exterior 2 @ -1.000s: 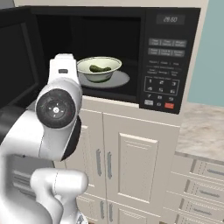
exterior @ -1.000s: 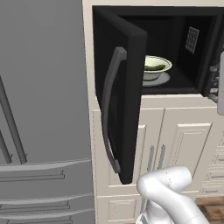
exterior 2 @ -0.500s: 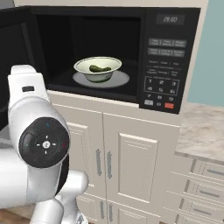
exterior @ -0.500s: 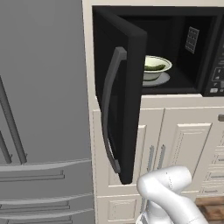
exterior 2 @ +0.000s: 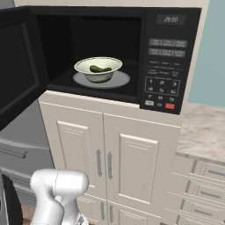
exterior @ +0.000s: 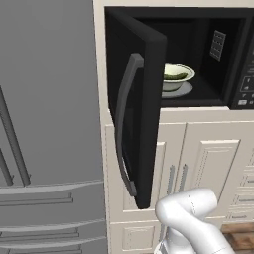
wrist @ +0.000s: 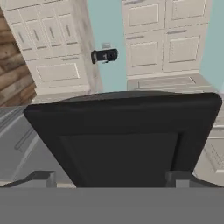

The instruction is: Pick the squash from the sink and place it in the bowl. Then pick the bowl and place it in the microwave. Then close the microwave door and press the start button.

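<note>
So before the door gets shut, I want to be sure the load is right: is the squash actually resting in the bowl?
Touching. In the right base view the squash lies inside the bowl, on its inner surface.

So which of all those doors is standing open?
The black microwave door, swung out to the left with its curved grey handle showing. The grey fridge doors and cream cabinet doors are shut.
</note>
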